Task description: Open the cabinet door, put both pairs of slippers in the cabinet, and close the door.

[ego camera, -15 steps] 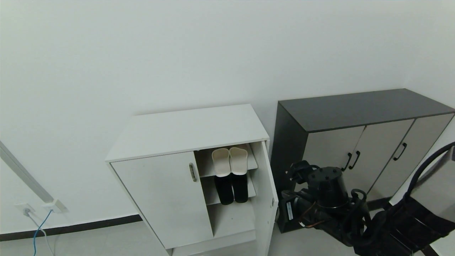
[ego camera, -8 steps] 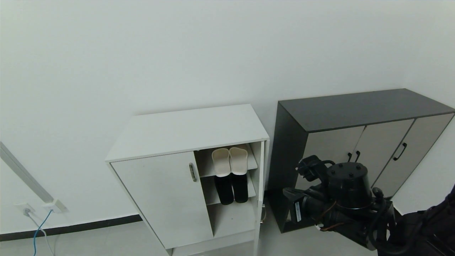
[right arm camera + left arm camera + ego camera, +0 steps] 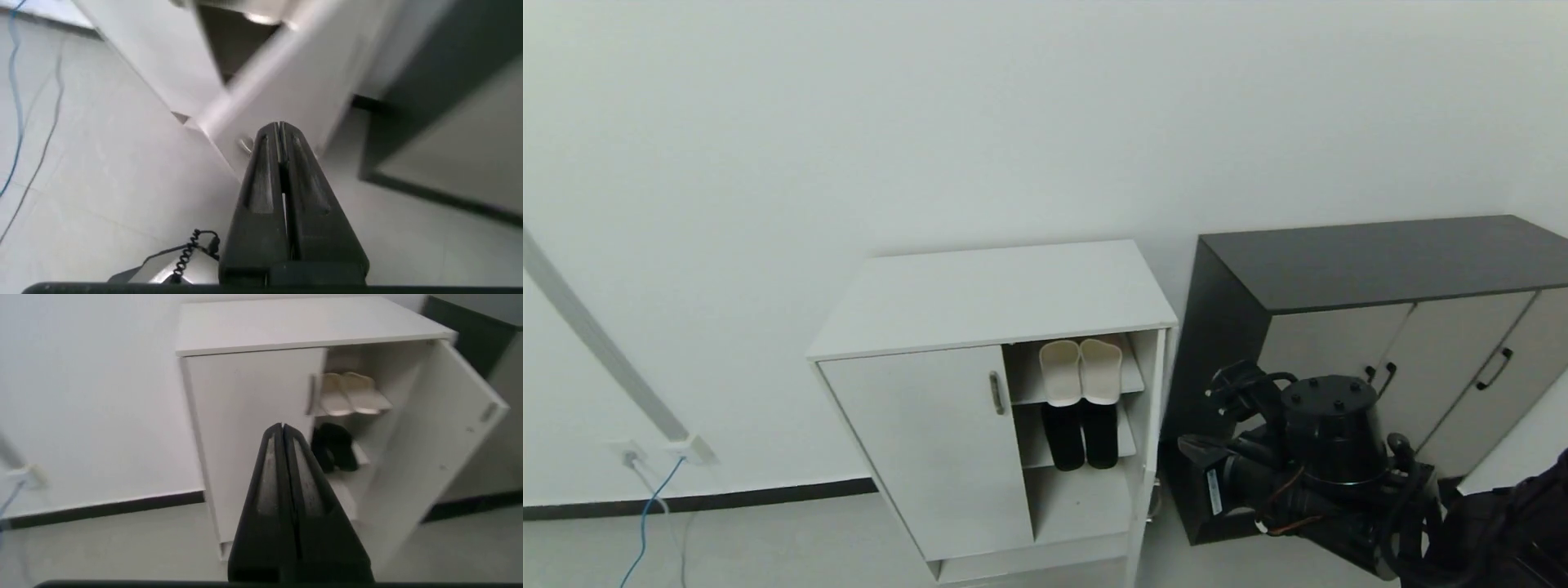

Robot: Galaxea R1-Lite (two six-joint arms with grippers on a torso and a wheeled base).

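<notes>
1. Cabinets: two, a white cabinet (image 3: 1013,294) and a dark cabinet (image 3: 1380,261).
2. Slippers: four, in two pairs, one white pair (image 3: 1086,372) and one black pair (image 3: 1086,437).
3. White cabinet doors: two, one shut door (image 3: 931,449) and one open door (image 3: 441,449).
4. Dark cabinet doors (image 3: 1445,359): three, with three black handles (image 3: 1494,368).
5. Blue cable (image 3: 654,498): one.

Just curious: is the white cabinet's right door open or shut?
Open: the right door stands swung outward, baring white slippers and black slippers inside.

White slippers (image 3: 1082,371) on upper shelf (image 3: 1132,378)
</notes>
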